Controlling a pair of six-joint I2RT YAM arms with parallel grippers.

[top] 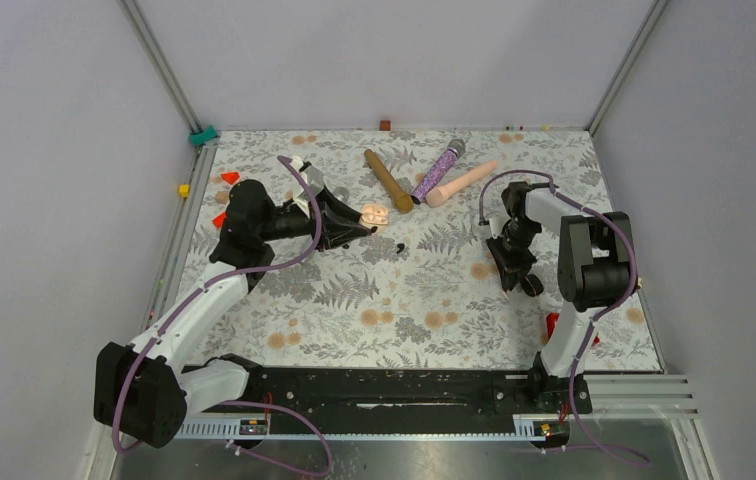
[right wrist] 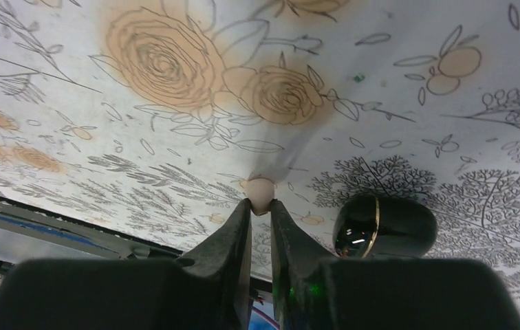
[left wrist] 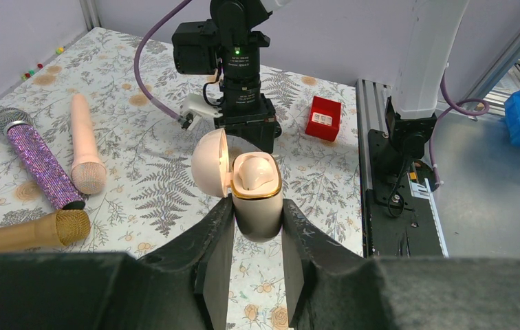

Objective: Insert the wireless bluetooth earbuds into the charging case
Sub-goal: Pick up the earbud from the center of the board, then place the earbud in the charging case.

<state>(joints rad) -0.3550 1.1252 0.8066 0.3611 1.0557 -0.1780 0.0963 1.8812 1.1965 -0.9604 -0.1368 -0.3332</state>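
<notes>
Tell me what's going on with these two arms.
The left gripper is shut on the open pink charging case, holding it upright with its lid swung back. The right gripper is down at the floral cloth, pinching a small pale piece beside a round black pebble-like thing; whether that piece is an earbud is unclear. The arms are far apart.

3 microphones [top: 437,172] fanned on floral cloth [top: 354,300]; dark glossy pebble [right wrist: 384,225], possibly lidded.
</notes>
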